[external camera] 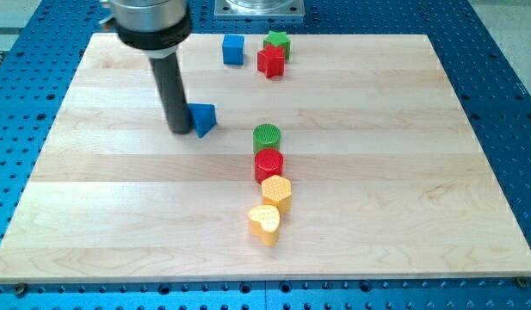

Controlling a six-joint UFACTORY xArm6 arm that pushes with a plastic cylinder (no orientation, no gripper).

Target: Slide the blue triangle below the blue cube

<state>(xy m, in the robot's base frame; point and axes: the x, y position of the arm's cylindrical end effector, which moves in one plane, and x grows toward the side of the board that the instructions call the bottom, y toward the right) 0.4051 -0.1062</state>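
blue blocks: two, triangle (204,118) at my tip (180,131), cube (233,50)

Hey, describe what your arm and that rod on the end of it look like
Only my arm's lower end shows: a wide round collar, silvery grey on top with a black ring beneath. From it hangs a straight dark rod, smooth, cylindrical and narrower than the collar. My tip is the rod's flat lower end. No cables, markings or fingers are visible.

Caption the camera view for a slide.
My tip touches the blue triangle's left side, with the blue cube toward the top.
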